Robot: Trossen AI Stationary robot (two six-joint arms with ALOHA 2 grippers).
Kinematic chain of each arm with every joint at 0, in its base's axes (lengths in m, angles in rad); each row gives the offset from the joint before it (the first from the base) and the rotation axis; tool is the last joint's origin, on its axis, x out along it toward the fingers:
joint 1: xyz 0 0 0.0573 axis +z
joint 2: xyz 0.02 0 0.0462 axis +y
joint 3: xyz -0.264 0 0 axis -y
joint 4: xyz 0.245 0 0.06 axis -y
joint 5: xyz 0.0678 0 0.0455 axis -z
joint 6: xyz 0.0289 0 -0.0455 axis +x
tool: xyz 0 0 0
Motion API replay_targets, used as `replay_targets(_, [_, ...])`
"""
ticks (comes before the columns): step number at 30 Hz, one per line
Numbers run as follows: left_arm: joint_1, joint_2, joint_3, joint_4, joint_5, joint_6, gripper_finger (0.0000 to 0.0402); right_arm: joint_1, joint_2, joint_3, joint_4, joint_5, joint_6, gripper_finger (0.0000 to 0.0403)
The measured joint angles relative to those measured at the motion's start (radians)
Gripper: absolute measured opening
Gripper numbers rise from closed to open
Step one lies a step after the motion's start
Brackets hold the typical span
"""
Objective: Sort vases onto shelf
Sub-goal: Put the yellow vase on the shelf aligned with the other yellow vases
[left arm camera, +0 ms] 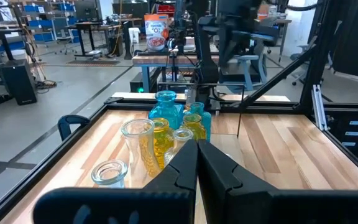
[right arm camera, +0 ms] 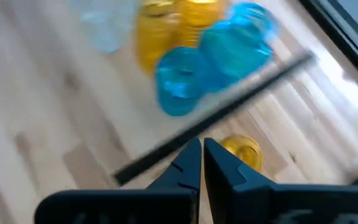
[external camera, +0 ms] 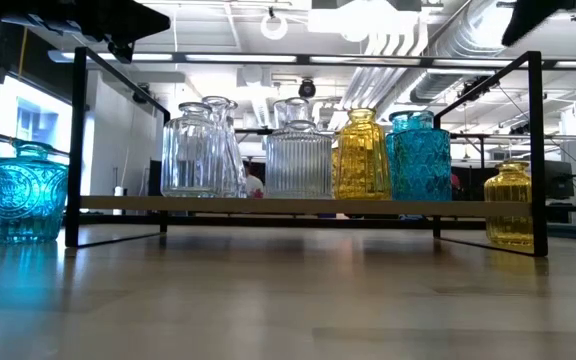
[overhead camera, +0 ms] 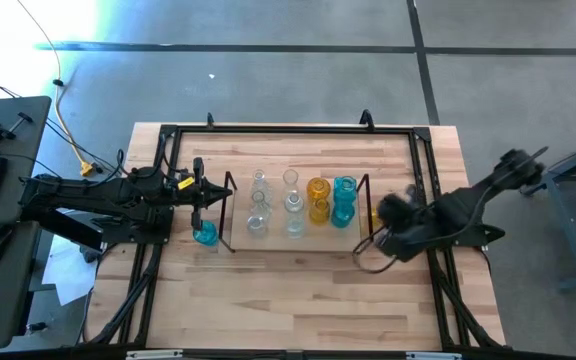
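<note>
Reaching in from the left side of the bench (overhead camera: 298,300), left hand (overhead camera: 200,190) hovering with fingers pressed together, pinching nothing. Sitting just below that hand in the high view, a loose turquoise vase (overhead camera: 205,234) standing upright on the wood, just outside the left wire frame of the shelf (overhead camera: 230,240); showing in the low view as the blue vase (external camera: 24,204) at far left, beside the frame and not on the shelf board.

Standing on the shelf board (external camera: 288,204), moving rightward: clear vases (overhead camera: 259,205) in two short rows, then amber-yellow vases (overhead camera: 318,200), then turquoise vases (overhead camera: 344,200) nearest the right frame. All standing upright and close together, some touching or overlapping in the low view.

Resting beyond the right wire frame, a single amber vase (external camera: 509,204) standing on the bench, off the shelf.

Hanging above that amber vase (right arm camera: 241,150) at the shelf's right end, right hand (right arm camera: 201,163), fingers pressed together and gripping nothing, the shelf's dark frame bar (right arm camera: 216,118) crossing just ahead of the fingertips.
</note>
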Motion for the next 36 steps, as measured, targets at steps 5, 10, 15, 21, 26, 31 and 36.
replay_targets(5, [0.0,0.0,0.0,0.001,0.0,0.001,0.0,0.012,-0.15,-0.215,0.003,0.041,0.27,0.0007])
replay_targets(10, [0.0,0.0,0.0,0.002,0.0,0.001,0.0,-0.053,-0.217,-0.358,0.023,0.035,0.4,0.0054])
replay_targets(15, [0.0,0.0,0.0,0.002,0.0,0.003,0.0,-0.148,-0.225,-0.424,0.09,0.014,0.426,0.0134])
replay_targets(21, [0.0,0.0,0.0,0.002,0.0,0.003,0.0,-0.255,-0.225,-0.493,0.181,-0.058,0.414,0.0206])
replay_targets(26, [0.0,0.0,0.0,0.002,0.0,0.003,0.0,-0.316,-0.225,-0.55,0.241,-0.093,0.393,0.0222])
replay_targets(31, [0.0,0.0,0.0,0.002,0.0,0.003,0.0,-0.348,-0.225,-0.564,0.308,-0.115,0.33,0.0222])
replay_targets(36, [0.0,0.0,0.0,0.002,0.0,0.003,0.0,-0.352,-0.228,-0.564,0.323,-0.14,0.318,0.0222])
